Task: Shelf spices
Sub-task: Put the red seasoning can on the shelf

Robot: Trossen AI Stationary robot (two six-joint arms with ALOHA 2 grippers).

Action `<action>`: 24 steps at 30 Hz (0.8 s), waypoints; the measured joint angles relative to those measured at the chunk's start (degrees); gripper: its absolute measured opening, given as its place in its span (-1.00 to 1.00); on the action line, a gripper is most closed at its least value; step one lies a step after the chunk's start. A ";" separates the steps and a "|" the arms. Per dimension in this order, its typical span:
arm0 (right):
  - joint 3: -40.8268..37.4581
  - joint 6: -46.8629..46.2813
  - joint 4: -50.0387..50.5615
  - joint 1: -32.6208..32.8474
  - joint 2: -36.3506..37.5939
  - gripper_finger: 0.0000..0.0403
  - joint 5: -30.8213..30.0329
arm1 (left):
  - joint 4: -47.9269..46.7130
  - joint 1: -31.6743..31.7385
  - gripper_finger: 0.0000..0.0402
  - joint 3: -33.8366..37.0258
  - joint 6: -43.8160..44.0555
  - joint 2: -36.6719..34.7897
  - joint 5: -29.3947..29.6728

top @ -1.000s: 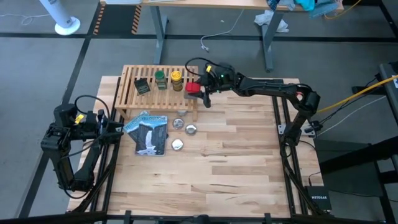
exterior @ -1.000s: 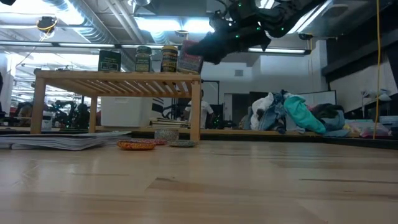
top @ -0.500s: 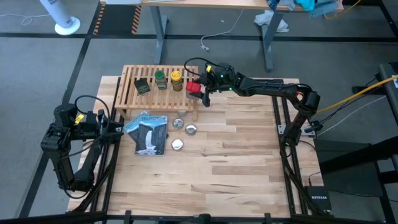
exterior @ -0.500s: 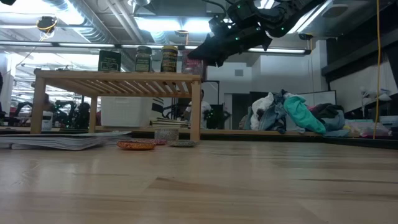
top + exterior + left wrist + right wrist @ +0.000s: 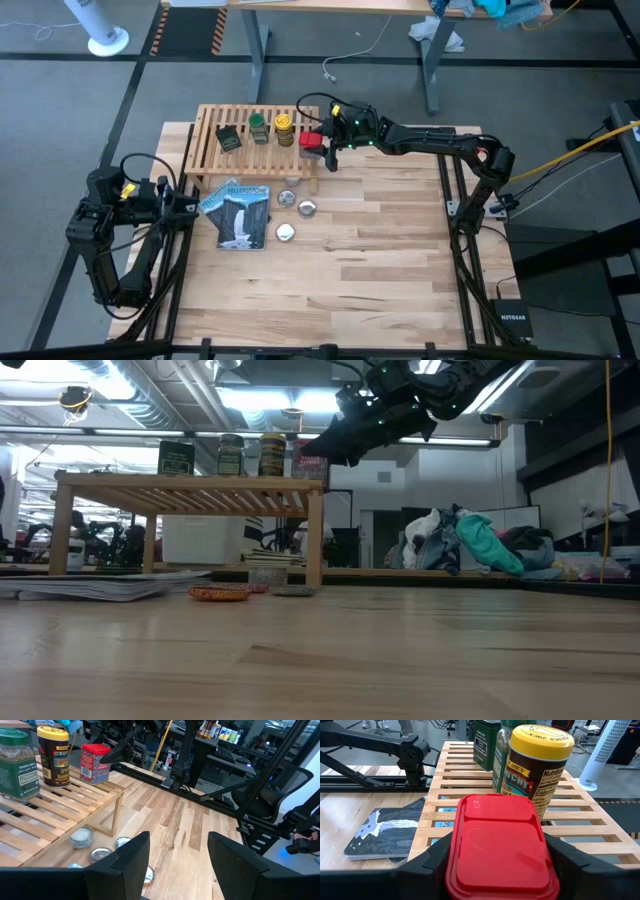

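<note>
From above, the right hand (image 5: pixel 322 143) sits at the right end of the shelf (image 5: pixel 205 150), and its wrist view shows the fingers clamped on either side of the red tin (image 5: pixel 500 845), with the yellow-capped jar (image 5: pixel 536 765) just beyond. The low view shows the tin's base on the slats, in line with the green-capped jar (image 5: pixel 230 455) and black tin (image 5: pixel 176 457). The left hand (image 5: pixel 180 203) waits at the desk's (image 5: pixel 400 260) left edge, fingers apart.

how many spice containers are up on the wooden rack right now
4, in a row on the rack: black tin, green-capped jar, yellow-capped jar, red tin at the right claw.
</note>
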State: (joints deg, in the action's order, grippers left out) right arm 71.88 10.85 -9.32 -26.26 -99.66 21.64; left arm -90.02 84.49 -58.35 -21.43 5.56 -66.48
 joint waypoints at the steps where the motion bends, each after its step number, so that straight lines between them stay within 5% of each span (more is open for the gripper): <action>1: 0.00 0.00 0.00 0.01 0.00 0.08 0.01 | 0.00 0.00 -0.03 0.00 0.00 0.00 -0.01; 24: 0.00 -0.21 -4.40 1.61 -1.41 0.11 -0.68 | 0.00 -0.04 -0.03 0.01 -0.17 0.00 -0.01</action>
State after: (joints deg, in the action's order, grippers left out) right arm 71.88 10.64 -13.72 -24.65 -101.06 20.96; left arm -90.02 84.44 -58.34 -21.61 5.56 -66.49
